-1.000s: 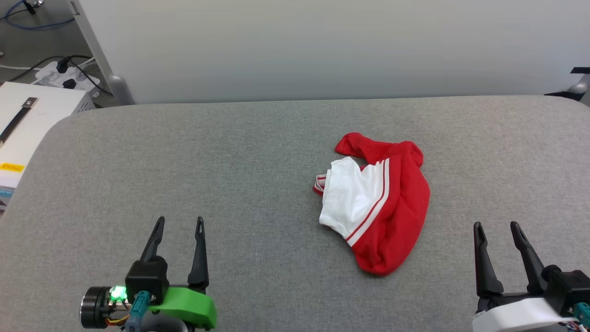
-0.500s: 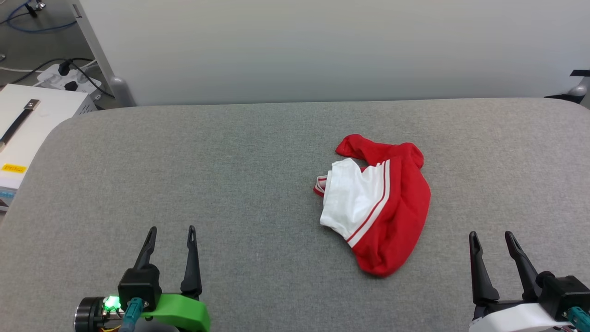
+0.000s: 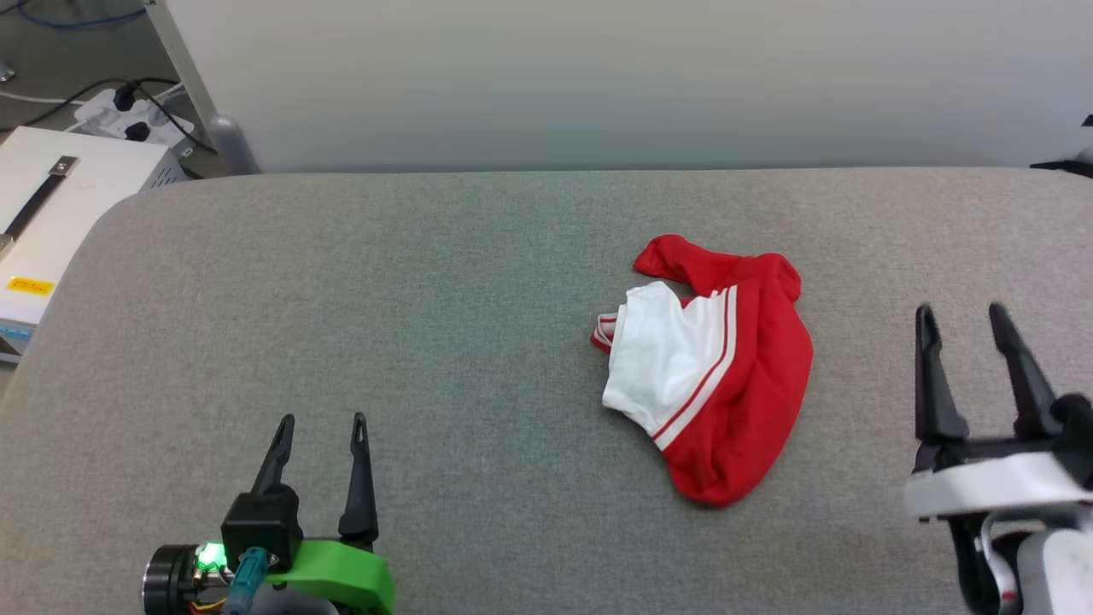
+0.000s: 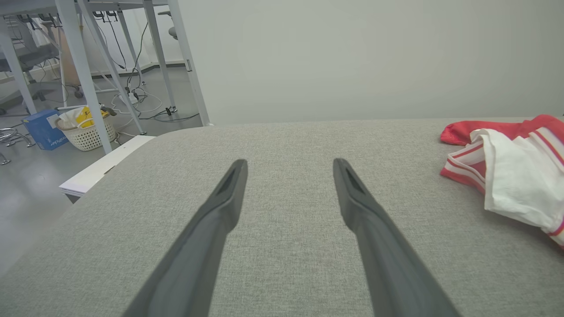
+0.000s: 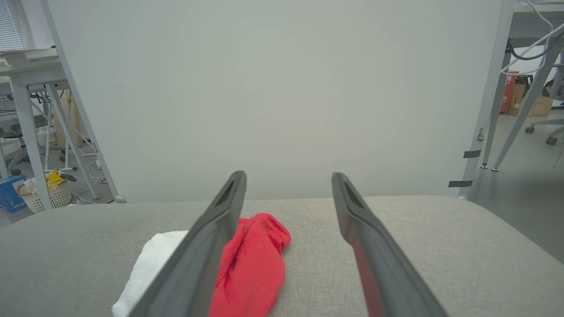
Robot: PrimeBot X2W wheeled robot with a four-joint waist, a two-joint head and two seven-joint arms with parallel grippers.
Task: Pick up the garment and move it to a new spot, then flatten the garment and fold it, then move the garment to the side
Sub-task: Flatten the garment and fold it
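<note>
The garment [image 3: 717, 367], a red T-shirt with a white sleeve and striped trim, lies crumpled right of centre on the grey table [image 3: 427, 299]. My left gripper [image 3: 322, 421] hovers open near the front left, far from the cloth and with nothing between its fingers. Its wrist view has the garment [image 4: 511, 171] at the right edge. My right gripper [image 3: 958, 311] is open and raised to the right of the garment, apart from it. From the right wrist the garment [image 5: 251, 264] lies ahead and to the left, partly behind the left finger [image 5: 207, 246].
A white box [image 3: 51, 205] with a black strap stands off the table's left end, with a power strip [image 3: 128, 120] and cables behind it. A pale partition wall [image 3: 598, 77] runs along the table's far edge. Desk legs and a basket [image 4: 83, 130] stand on the floor at left.
My right gripper has risen and moved forward, now beside the garment's right edge. The left gripper drew back a little. The head camera shifted slightly.
</note>
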